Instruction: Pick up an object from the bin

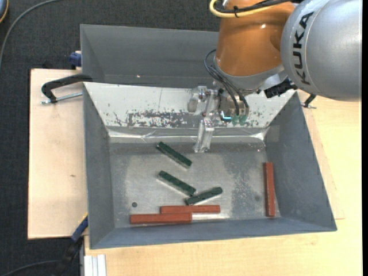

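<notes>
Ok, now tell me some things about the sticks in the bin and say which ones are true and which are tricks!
1. Three dark green sticks lie on the floor of the bin. True.
2. The gripper holds a green stick. False: all three lie on the floor, apart from it.
3. One red-brown stick lies by the right wall. True.
4. Two more red-brown sticks lie by the back wall. False: the red-brown pair lies by the front wall.

Bin (95,171) grey, back wall (172,105) speckled dark; three sticks (173,154) (177,183) (203,196) dark green, perhaps black; three bars (269,188) (161,218) (190,209) red-brown.
</notes>
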You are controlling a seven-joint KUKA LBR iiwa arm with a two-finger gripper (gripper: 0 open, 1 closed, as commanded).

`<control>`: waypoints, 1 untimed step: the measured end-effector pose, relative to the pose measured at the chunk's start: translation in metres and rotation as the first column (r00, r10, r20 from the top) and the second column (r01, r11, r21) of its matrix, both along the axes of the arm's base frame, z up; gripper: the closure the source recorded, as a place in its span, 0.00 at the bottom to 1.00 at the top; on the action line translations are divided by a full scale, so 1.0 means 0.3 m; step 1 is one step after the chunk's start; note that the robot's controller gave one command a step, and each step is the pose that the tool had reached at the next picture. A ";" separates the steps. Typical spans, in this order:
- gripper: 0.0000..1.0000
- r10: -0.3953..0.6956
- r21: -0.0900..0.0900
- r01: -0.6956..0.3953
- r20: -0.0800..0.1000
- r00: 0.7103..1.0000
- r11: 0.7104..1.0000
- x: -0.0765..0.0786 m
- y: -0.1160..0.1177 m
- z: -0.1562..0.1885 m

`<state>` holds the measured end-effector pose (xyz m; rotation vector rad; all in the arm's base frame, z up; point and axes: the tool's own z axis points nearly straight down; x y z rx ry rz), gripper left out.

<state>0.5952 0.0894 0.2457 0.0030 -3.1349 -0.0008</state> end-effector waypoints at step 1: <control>0.00 -0.083 0.000 0.083 0.000 0.997 0.997 0.006 0.050 -0.596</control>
